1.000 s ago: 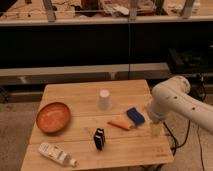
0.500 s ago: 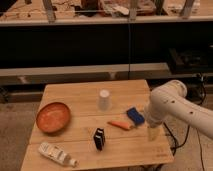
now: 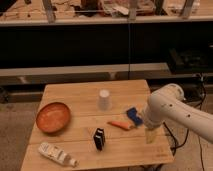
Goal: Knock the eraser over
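Camera view: the eraser (image 3: 99,139) stands upright near the front of the wooden table (image 3: 75,92), its long axis vertical, a narrow face towards the camera; its lighter stripe is hard to make out; the gripper (image 3: 151,136) hangs below the white arm (image 3: 167,107) over the table's right front part, well apart from the eraser, partly merged with the arm, so how wide it stands cannot be told; the arm's far end is cut off at the right edge; since the earlier frame the arm has shifted left and lower, and the eraser has stayed upright in place.
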You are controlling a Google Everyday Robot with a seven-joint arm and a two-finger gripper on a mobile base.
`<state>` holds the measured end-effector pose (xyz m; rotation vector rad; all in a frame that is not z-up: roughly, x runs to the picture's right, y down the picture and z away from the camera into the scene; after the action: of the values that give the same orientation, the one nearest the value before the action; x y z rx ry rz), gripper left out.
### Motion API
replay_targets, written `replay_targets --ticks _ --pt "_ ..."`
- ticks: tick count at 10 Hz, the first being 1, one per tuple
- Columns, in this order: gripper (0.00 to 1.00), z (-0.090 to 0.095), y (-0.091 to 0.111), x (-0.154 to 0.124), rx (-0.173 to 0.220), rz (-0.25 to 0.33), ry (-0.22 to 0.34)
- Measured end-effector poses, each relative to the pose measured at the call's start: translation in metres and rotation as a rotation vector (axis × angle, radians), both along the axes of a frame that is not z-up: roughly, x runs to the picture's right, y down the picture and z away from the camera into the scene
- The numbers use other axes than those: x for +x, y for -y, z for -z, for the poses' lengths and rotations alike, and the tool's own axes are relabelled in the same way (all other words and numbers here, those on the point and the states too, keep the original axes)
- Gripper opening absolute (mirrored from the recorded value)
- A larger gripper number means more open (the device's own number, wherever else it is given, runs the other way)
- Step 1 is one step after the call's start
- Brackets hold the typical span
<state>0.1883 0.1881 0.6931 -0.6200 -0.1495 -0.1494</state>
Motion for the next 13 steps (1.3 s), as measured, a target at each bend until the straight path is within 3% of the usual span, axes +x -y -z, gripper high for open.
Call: replay_targets --ticks 13 --pt "0.78 -0.019 -0.024 -0.034 -0.011 0.050 0.066"
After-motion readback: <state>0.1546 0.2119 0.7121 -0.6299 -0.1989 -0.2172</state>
